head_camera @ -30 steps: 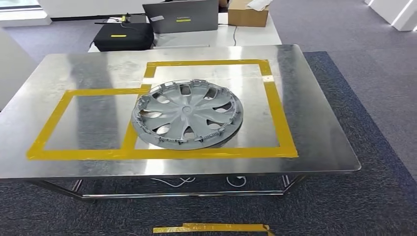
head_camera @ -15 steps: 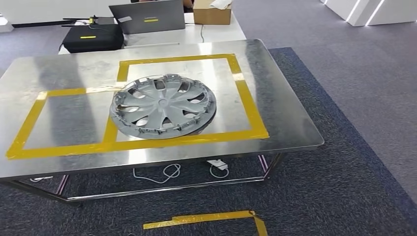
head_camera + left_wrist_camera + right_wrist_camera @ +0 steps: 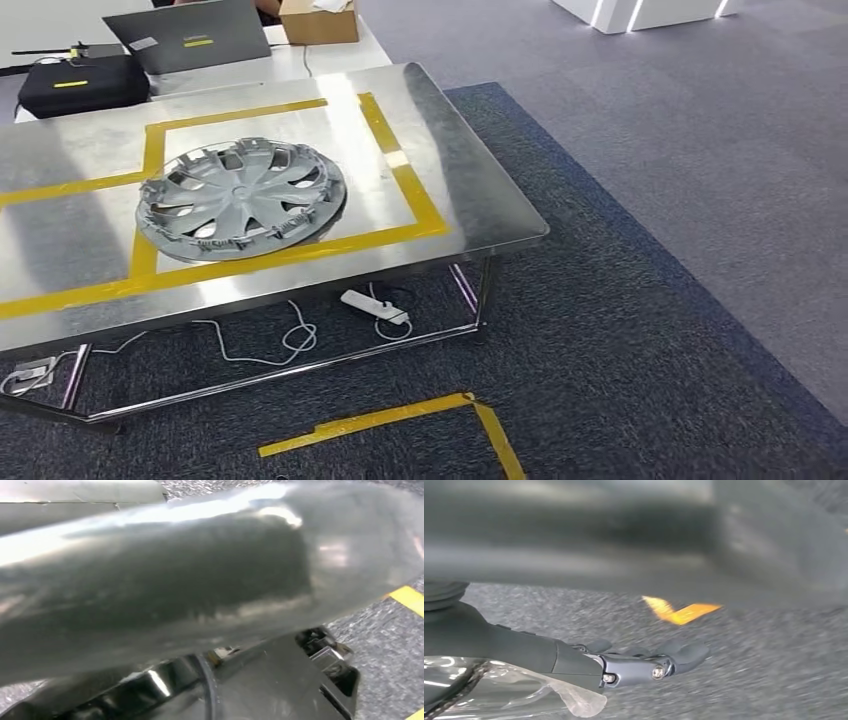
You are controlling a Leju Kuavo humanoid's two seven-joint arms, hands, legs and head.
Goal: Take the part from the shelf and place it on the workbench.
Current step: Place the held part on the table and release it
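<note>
A: Where is the part?

B: The grey plastic multi-spoke wheel cover (image 3: 241, 198) lies flat on the brushed-steel workbench (image 3: 470, 190), mostly inside the right-hand yellow tape rectangle (image 3: 405, 185), its left rim over the tape line dividing the 2 rectangles.

A: And the hands?

B: The right hand (image 3: 644, 662) hangs over the dark carpet, fingers stretched out with nothing in them. The left hand I cannot tell; the left wrist view is a blur of silver and black.

A: So what is the step?

B: Placing looks done, I judge. The head view is angled toward the bench's right corner, so probably turning away. Doing it well means keeping both arms low and clear of the bench edge, and stepping wide of the white power strip (image 3: 375, 306) and its cables under the frame.
</note>
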